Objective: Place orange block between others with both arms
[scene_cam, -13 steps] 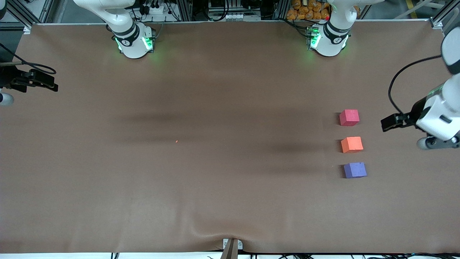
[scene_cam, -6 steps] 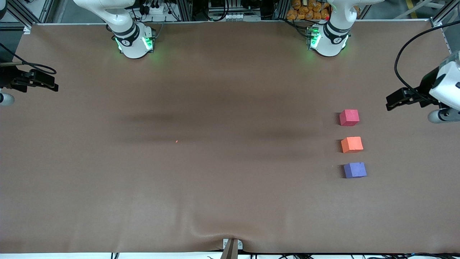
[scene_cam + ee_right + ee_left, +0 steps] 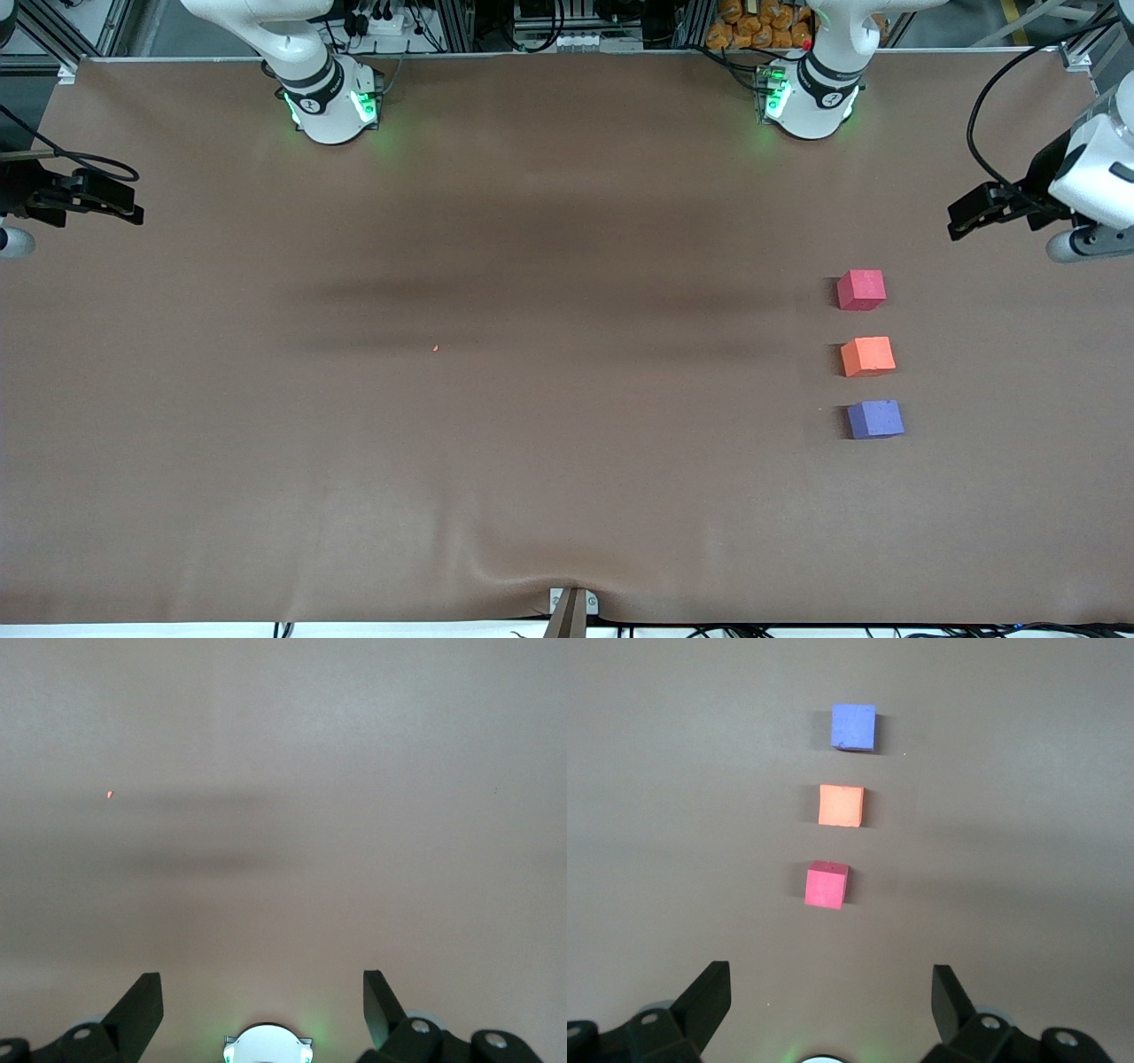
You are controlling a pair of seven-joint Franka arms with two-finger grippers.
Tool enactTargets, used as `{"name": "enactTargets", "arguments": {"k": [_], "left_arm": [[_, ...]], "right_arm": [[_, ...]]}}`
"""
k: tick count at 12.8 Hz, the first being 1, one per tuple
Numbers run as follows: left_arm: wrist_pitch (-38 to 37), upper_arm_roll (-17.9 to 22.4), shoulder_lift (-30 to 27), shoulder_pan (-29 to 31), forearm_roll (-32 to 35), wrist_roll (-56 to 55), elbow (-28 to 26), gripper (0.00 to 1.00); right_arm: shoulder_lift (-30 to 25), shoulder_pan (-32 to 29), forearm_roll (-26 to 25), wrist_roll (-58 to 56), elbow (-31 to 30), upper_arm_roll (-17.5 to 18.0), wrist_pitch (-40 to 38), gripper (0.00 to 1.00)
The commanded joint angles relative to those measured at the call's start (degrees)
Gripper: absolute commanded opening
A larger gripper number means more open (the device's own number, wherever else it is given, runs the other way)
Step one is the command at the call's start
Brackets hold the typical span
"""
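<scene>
Three small cubes stand in a row on the brown table toward the left arm's end. The orange block (image 3: 867, 356) (image 3: 841, 805) sits between the pinkish-red cube (image 3: 861, 290) (image 3: 826, 885) and the purple-blue cube (image 3: 875, 419) (image 3: 853, 726), which is nearest the front camera. Gaps separate all three. My left gripper (image 3: 968, 214) (image 3: 831, 979) hangs open and empty over the table's left-arm end, apart from the cubes. At the right arm's end, my right gripper (image 3: 113, 200) (image 3: 261, 981) waits open with nothing in it.
A tiny orange speck (image 3: 435, 348) (image 3: 109, 795) lies on the brown cloth near the table's middle. The arms' green-lit bases (image 3: 334, 105) (image 3: 808, 99) stand along the table edge farthest from the front camera. A small clamp (image 3: 571, 604) sits at the nearest edge.
The left arm has drawn back from beside the red and orange cubes toward the bases' edge of the table, gripper still open. The cubes and the right arm have not moved.
</scene>
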Motion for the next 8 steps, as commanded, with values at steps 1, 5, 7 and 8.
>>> {"name": "enactTargets", "arguments": {"k": [1, 5, 7, 8], "left_arm": [[0.86, 2.22, -1.77, -1.86, -1.15, 1.43, -2.24, 1.00], [1.03, 4.06, -1.33, -3.44, -1.15, 1.61, -1.27, 1.00], [1.03, 4.68, -1.24, -3.88, -1.15, 1.53, -0.83, 1.00], [1.03, 4.68, -1.24, -4.14, -1.15, 1.53, -0.92, 1.00]], "right_arm": [[-0.50, 0.22, -0.97, 0.06, 0.85, 0.26, -0.64, 1.00], [-0.68, 0.13, -1.14, 0.05, 0.85, 0.09, -1.25, 1.00], [-0.68, 0.04, -1.23, -0.12, 0.93, 0.09, -1.78, 1.00], [-0.59, -0.13, -1.23, -0.12, 1.54, 0.09, -1.96, 1.00]]}}
